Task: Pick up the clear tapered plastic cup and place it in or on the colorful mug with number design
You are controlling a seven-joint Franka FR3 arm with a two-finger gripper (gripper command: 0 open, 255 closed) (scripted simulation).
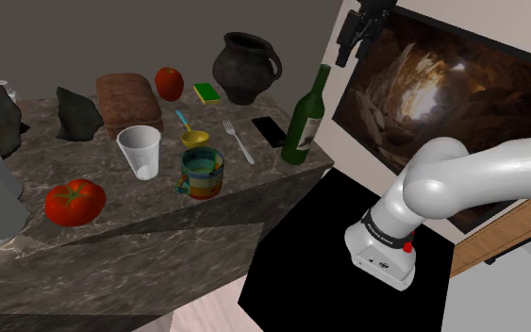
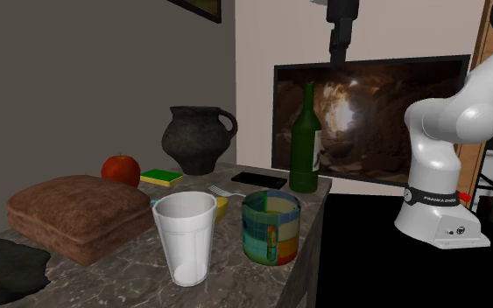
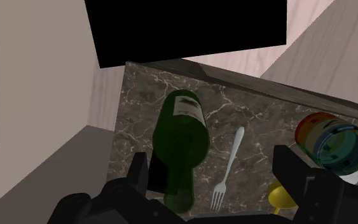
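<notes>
Arm folds up from its base, gripper [image 1: 347, 52] hangs high over the green bottle [image 1: 307, 118] at the counter's [image 1: 254, 179] stand-side edge, pointing down. Fingers wide apart, empty. White cup [image 1: 140, 151] upright mid-counter, just beside colourful mug [image 1: 202, 173].

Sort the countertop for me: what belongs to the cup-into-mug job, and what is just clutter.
Job: white tapered cup, multicoloured striped mug.
Clutter: green wine bottle, dark round jug, silver fork, brown bread loaf, red tomato, red apple, green-and-yellow sponge, black phone.
</notes>
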